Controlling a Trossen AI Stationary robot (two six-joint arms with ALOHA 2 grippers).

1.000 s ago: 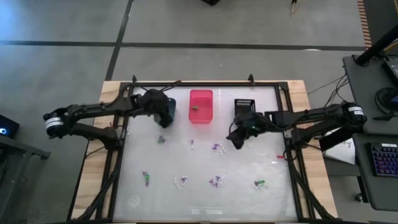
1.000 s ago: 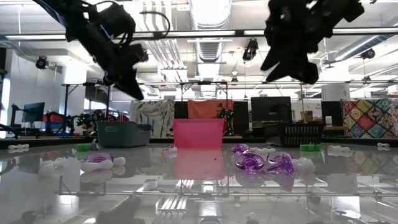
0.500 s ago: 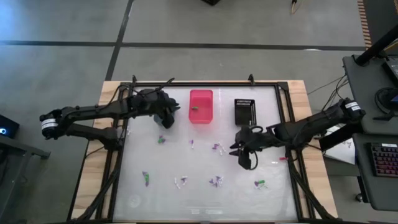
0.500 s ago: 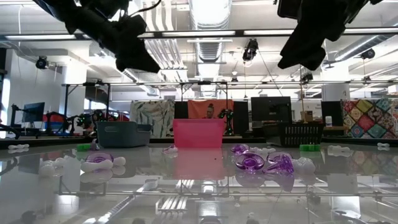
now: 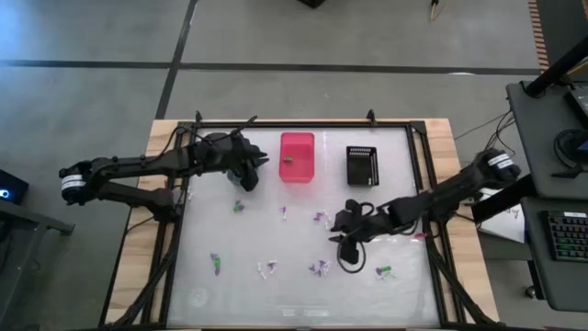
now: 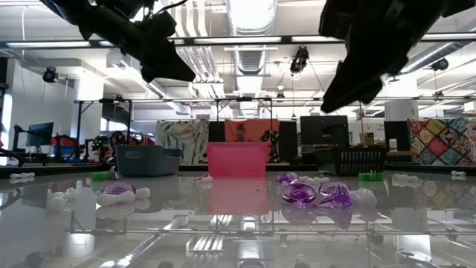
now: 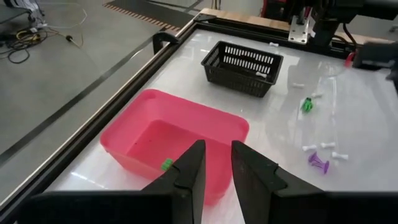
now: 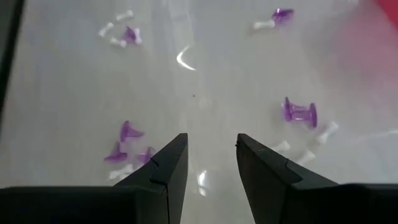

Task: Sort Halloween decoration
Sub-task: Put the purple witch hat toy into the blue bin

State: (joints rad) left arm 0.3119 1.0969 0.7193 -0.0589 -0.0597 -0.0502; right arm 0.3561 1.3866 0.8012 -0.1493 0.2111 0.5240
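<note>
Trinkets (image 5: 320, 268) in purple, green and white lie scattered over the tabletop (image 5: 230, 276), most on its near half, and one green piece (image 7: 166, 164) sits inside the pink bin (image 5: 297, 156). The right claw (image 5: 342, 250) hangs over the middle of the scatter, fingers (image 8: 166, 168) parted and holding nothing. The left claw (image 5: 248, 173) hovers just beside the pink bin, fingers (image 7: 191, 167) narrowly apart and holding nothing. The black basket (image 5: 361, 165) stands right of the pink bin.
</note>
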